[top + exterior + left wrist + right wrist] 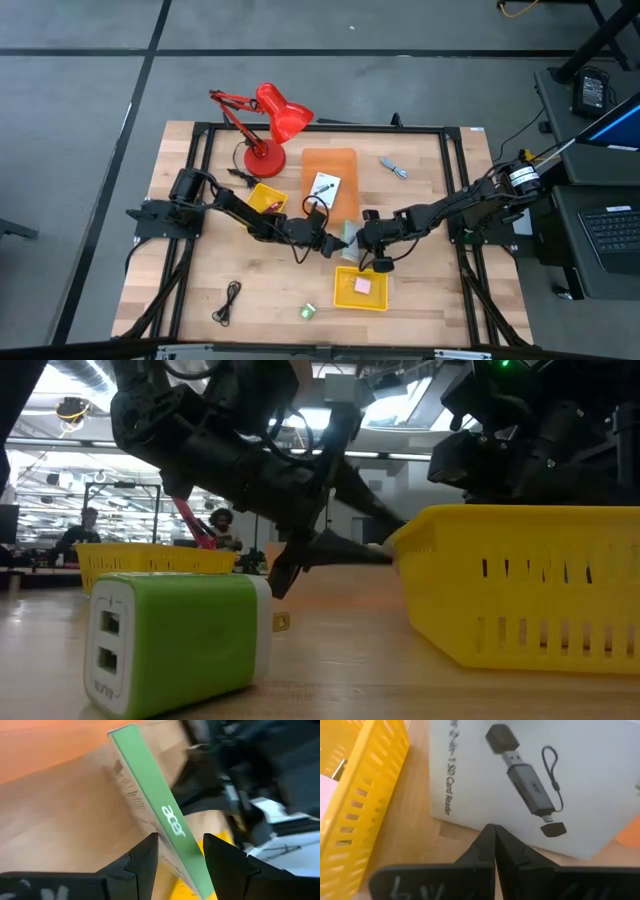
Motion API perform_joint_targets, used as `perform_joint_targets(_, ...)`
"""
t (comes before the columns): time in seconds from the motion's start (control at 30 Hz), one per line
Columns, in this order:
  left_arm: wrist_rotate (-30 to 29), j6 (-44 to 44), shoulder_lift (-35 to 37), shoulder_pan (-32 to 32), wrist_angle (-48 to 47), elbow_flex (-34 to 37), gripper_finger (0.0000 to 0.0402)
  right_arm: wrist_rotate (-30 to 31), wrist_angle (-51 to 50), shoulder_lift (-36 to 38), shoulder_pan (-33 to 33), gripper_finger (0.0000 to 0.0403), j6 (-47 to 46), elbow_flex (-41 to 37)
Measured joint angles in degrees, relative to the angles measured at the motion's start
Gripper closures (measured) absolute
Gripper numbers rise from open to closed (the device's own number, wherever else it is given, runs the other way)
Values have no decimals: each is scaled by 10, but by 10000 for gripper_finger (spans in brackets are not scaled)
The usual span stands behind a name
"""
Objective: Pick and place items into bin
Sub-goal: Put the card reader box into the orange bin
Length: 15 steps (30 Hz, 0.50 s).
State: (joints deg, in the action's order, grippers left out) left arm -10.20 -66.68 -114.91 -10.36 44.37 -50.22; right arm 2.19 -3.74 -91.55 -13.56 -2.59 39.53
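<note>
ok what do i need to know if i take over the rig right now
Left gripper: part open at the box, not yet gripped, tilted at table centre.
Right gripper: shut, tip beside that box, holding nothing.
Done: pink block lies in the bin beside the grippers.
Left: this box, the second box on the orange mat, green block, black cord.

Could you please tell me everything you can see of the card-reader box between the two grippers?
The card-reader box is a thin, flat cardboard carton. Its white face is printed with a dark USB card reader, its cap and a lanyard, and its green side reads "acer". It stands tilted on edge over the wooden table, between the left gripper's parted fingers. The shut right gripper points at its white face, beside the yellow bin.
</note>
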Motion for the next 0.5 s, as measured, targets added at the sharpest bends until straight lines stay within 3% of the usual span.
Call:
perform_joint_targets(0.33, -1, -21, -1, 12, -31, 0, 251, 3, 4, 0, 0, 403, 12, 0)
perform_joint_targets(0.5, -1, -22, -1, 11, -40, 0, 284, 3, 11, 0, 0, 403, 15, 0)
